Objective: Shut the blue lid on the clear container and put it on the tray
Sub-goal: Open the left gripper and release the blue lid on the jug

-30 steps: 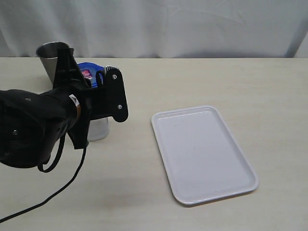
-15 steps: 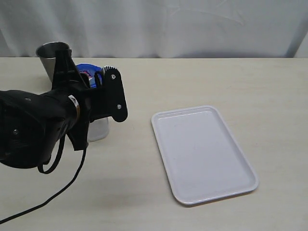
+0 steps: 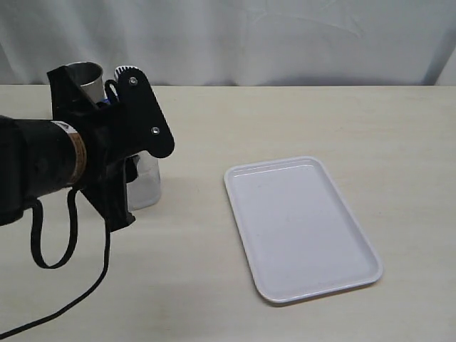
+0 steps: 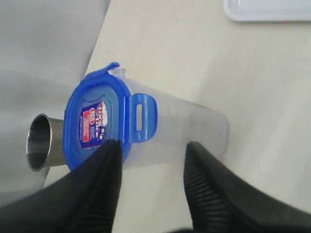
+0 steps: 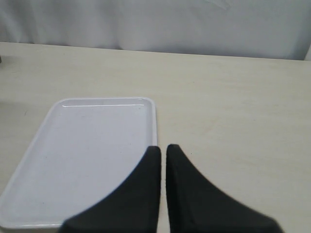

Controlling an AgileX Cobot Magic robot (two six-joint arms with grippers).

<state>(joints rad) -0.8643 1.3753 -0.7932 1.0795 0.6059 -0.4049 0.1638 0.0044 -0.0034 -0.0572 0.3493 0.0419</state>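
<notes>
The clear container (image 4: 189, 131) stands on the table with the blue lid (image 4: 99, 121) on its mouth, one snap tab sticking outward. My left gripper (image 4: 153, 148) is open with nothing between its fingers, held off the container. In the exterior view the left gripper (image 3: 96, 85) hides most of the blue lid (image 3: 105, 102); the clear container (image 3: 146, 182) shows below it. The white tray (image 3: 303, 228) lies bare to the right. My right gripper (image 5: 163, 148) is shut on nothing, short of the near edge of the tray (image 5: 87, 155), out of the exterior view.
A grey steel cup (image 3: 85, 73) stands just behind the container; the steel cup (image 4: 43, 143) lies close beside the lid in the left wrist view. A white curtain backs the table. Bare tabletop separates container and tray.
My left gripper has lifted and shifted left, away from the lid, and now covers more of the lid and cup. The container, lid and tray have not moved.
</notes>
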